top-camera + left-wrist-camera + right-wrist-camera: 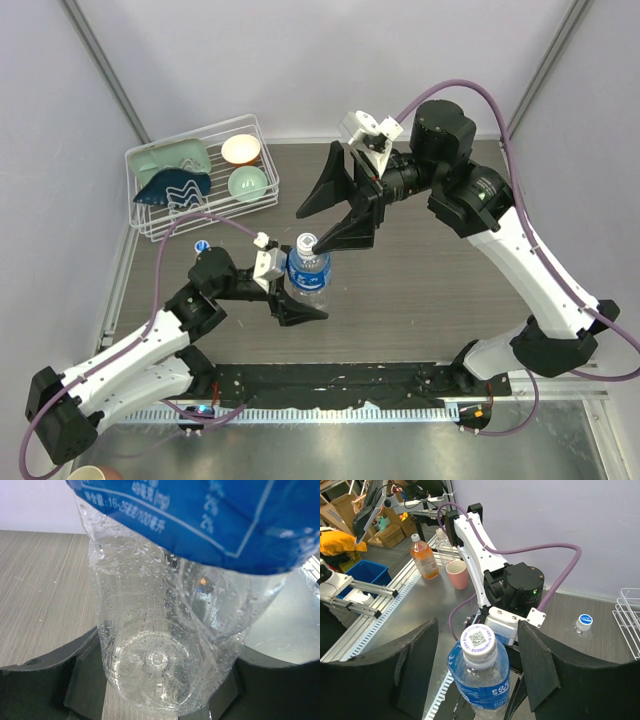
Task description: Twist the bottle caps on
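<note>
The blue-label bottle (308, 272) is held upright above the middle of the table, its clear wet base filling the left wrist view (160, 650). My left gripper (295, 285) is shut on its lower body, fingers (45, 685) on either side. A white cap (479, 641) with a printed code sits on its neck. My right gripper (306, 230) is open wide above the bottle, with its fingers (415, 670) on both sides of the cap and apart from it. A second bottle's blue-printed cap (202, 246) shows left of my left wrist, and also in the right wrist view (584, 621).
A white wire rack (140, 215) at the back left holds green and blue dishes, a cream bowl (241, 149) and a green bowl (247, 182). Its corner shows in the right wrist view (630, 620). Off the table are an orange drink bottle (424, 556) and a pink cup (457, 574).
</note>
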